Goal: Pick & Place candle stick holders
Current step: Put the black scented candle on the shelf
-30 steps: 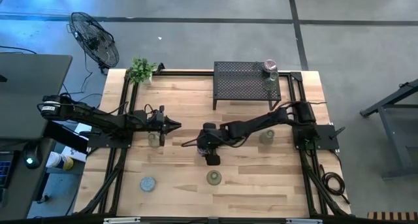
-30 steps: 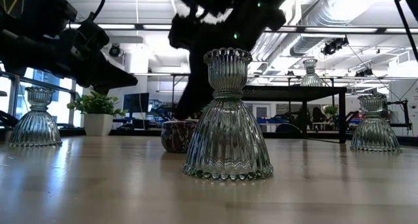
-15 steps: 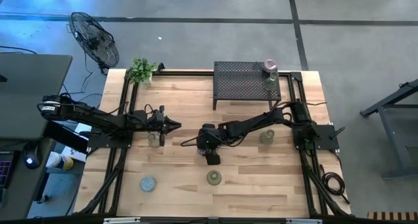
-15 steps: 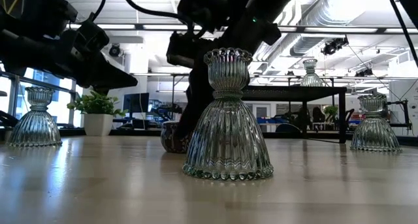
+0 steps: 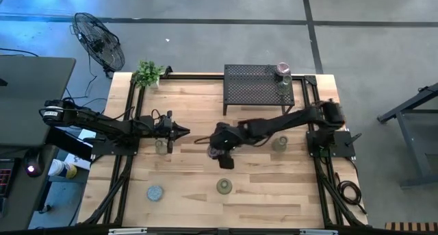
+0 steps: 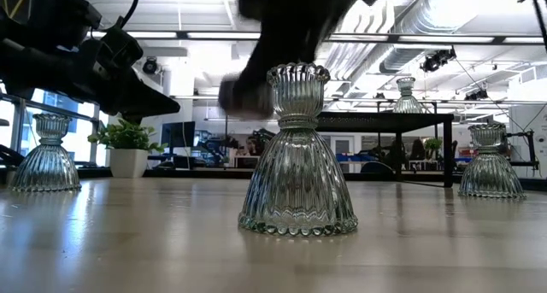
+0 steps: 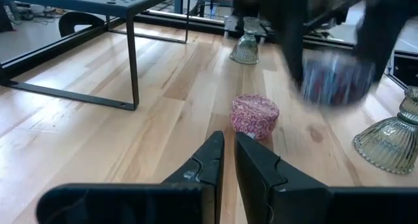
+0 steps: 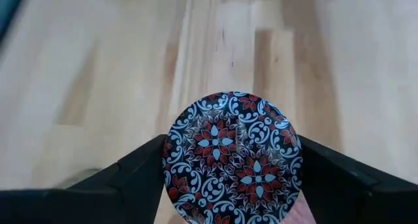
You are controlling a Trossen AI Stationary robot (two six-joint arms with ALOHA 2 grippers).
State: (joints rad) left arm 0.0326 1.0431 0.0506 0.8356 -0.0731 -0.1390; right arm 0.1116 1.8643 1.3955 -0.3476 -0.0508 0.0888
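My right gripper (image 5: 220, 151) is near the table's middle, shut on a small round holder (image 8: 232, 155) with a dark blue, red and white flower pattern. It shows blurred in the low view (image 6: 244, 96), above the table. My left gripper (image 7: 228, 160) is shut and empty, level above the table at the left (image 5: 185, 131). A pink round holder (image 7: 255, 115) rests on its base on the wood ahead of it. Ribbed clear glass holders stand on their wide bases on the table (image 6: 297, 156) (image 6: 47, 155) (image 6: 490, 161). One more (image 5: 282, 72) stands on the black mesh rack (image 5: 256, 90). My right gripper pinches the patterned holder between its two fingers, one on each opposite side of the round wall (image 8: 167, 152). The fingers come from above, pointing down. The holder is lifted clear of the table, roughly level, with its patterned top up.
A potted plant (image 5: 147, 74) stands at the far left corner. A light blue round holder (image 5: 155, 192) and a glass holder (image 5: 224, 186) stand near the front edge. Other glass holders stand by each arm (image 5: 162, 146) (image 5: 279, 144). Bare wood lies between the rack and the arms.
My right gripper has gone up with the patterned holder. The holder stood on the table and now hangs clear of it, level. The gripper has also drifted a little toward the far edge.
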